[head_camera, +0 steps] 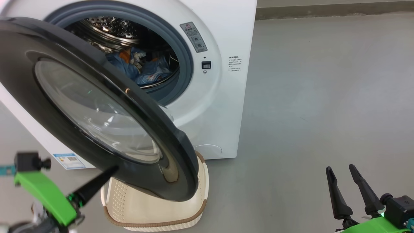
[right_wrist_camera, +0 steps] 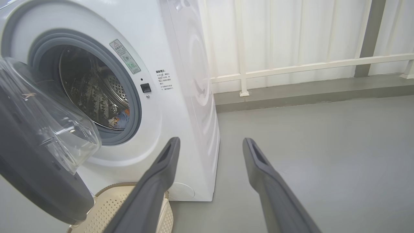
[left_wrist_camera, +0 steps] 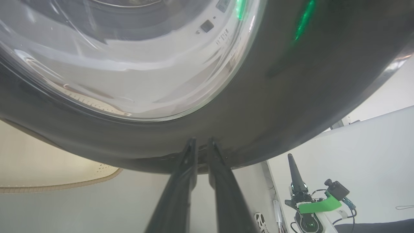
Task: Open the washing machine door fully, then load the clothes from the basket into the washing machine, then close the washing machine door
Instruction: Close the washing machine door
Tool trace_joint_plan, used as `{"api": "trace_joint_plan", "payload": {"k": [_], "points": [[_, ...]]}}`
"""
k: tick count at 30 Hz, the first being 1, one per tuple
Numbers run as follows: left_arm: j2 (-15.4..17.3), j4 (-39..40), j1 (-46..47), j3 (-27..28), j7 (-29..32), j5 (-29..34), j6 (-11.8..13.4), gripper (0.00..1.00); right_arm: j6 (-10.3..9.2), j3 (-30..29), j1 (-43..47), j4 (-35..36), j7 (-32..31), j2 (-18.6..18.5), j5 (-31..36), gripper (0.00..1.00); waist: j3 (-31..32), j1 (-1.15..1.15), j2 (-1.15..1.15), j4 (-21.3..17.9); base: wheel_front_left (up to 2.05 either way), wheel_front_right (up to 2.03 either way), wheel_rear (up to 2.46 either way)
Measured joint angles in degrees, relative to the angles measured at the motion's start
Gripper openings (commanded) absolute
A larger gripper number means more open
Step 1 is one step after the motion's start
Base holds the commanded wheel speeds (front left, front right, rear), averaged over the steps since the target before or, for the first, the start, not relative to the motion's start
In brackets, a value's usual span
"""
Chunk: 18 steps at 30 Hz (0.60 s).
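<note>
— Where are the clothes (head_camera: 145,69) seen?
— They are seen inside the drum (head_camera: 110,29) of the washing machine (head_camera: 220,106), at the upper left-centre. The washing machine door (head_camera: 97,106) is swung partway out over the basket (head_camera: 155,223), which is set on the floor (head_camera: 323,97) just before the machine.
— How are the tools held?
— The left gripper (head_camera: 112,169) is laid with its tips against the door's black rim, low on the near side. Its fingers (left_wrist_camera: 181,187) are drawn almost together with nothing pinched, though whether they are fully clenched cannot be told. The right gripper (head_camera: 340,167) is spread wide and released at the near right, well apart from the machine
</note>
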<state>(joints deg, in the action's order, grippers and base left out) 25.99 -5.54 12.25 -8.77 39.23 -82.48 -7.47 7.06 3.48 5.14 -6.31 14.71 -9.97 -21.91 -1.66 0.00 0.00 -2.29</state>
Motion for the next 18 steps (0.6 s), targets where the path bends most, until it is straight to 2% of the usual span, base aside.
{"api": "trace_joint_plan", "payload": {"k": [1,2,3,5,7,8,11,18], "points": [[0.1,0.1,-1.2,-0.1,-1.2,0.5,0.0,0.24,0.0,0.0,0.0,0.0,0.0,0.0,0.0,1.0,0.0,0.0,0.0,0.0,0.0,0.0,0.0],[0.3,0.2,-2.3,-0.3,-2.4,1.4,0.0,0.38,0.0,0.0,0.0,0.0,0.0,-0.1,0.0,1.0,0.0,0.0,0.0,0.1,0.0,0.0,0.0],[0.4,0.3,-3.4,-0.6,-3.6,2.2,0.0,0.47,0.0,0.0,0.0,0.0,0.0,-0.1,0.0,1.0,0.0,0.0,0.0,0.1,0.0,0.0,0.0],[0.5,0.3,-5.5,-1.0,-6.5,3.0,0.0,0.56,0.0,-0.1,0.0,0.0,0.0,-0.2,0.0,1.0,0.0,0.0,0.0,0.2,0.0,0.0,0.0],[0.5,-0.1,-7.3,-1.4,-9.8,3.4,0.0,0.8,0.0,-0.1,0.0,0.0,0.0,-0.3,0.0,1.0,0.0,0.0,0.0,0.2,0.0,0.0,0.0],[0.5,-0.3,-8.1,-1.6,-11.5,3.6,0.0,0.88,0.0,-0.1,0.0,0.0,0.0,-0.3,0.0,1.0,0.1,0.0,0.0,0.2,0.0,0.0,0.0],[0.8,-2.0,-10.4,-2.4,-16.4,4.3,0.0,1.0,0.0,-0.2,0.0,0.0,0.0,-0.4,0.0,1.0,0.1,0.0,0.0,0.2,0.0,0.0,0.0],[2.0,-5.1,-13.8,-5.5,-30.3,7.8,0.0,1.0,0.0,-0.2,0.0,-0.1,0.0,-0.4,0.0,1.0,0.2,0.0,0.0,-0.4,0.0,0.0,0.0]]}}
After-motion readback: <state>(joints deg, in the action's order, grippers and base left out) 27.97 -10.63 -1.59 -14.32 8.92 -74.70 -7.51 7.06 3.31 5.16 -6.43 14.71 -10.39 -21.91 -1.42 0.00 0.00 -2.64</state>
